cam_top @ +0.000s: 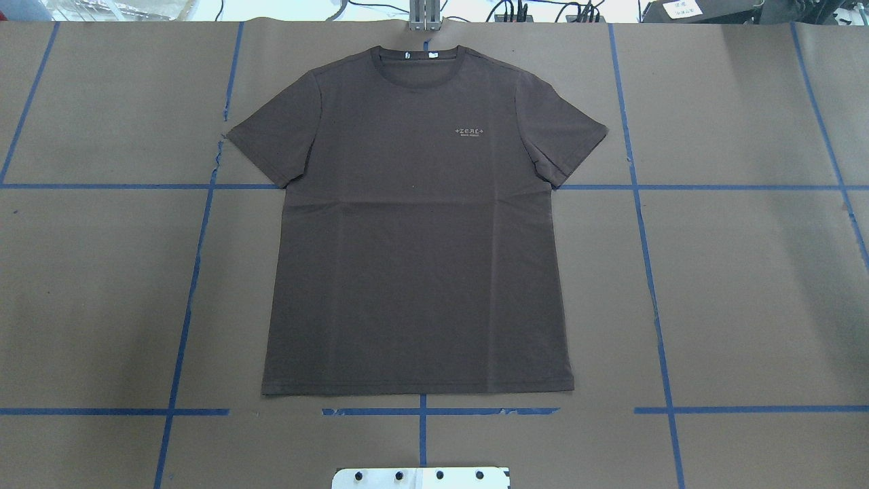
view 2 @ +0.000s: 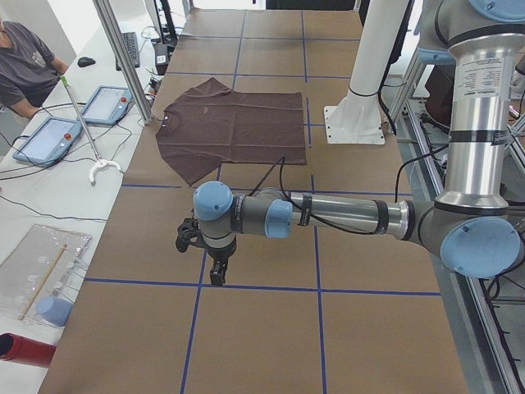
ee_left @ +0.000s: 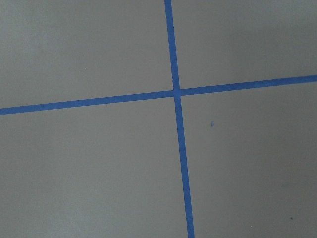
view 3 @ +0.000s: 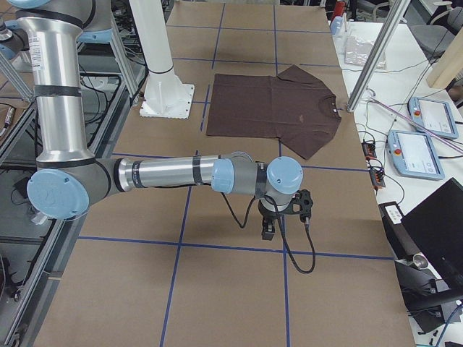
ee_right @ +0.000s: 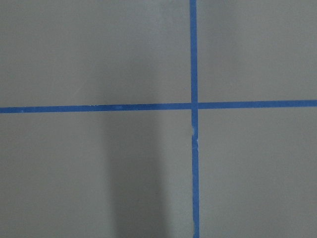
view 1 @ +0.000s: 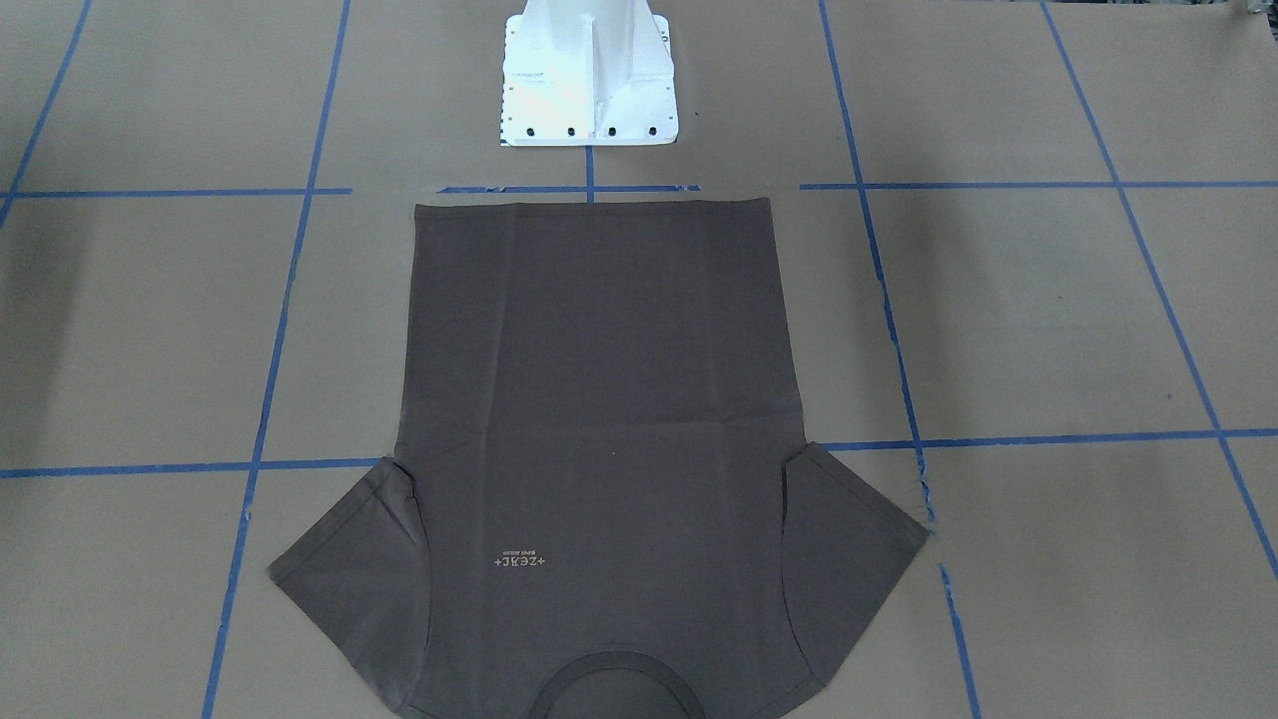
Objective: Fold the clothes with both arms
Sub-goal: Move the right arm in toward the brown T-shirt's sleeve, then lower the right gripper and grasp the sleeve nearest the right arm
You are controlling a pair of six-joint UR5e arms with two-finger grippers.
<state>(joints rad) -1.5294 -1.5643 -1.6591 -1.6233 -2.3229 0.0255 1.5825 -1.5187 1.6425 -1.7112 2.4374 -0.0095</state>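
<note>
The dark grey-brown T-shirt lies flat and spread out, front up, collar toward the far edge and hem toward the robot's base. It also shows in the front view and both side views. My left gripper hangs over bare table well off to the shirt's left, pointing down. My right gripper hangs the same way well off to the shirt's right. Neither touches the shirt. I cannot tell whether either is open or shut. Both wrist views show only brown table and blue tape.
The white pedestal base stands just behind the hem. Blue tape lines grid the brown table. A person sits past the far edge, with tablets and a white-tipped pole nearby.
</note>
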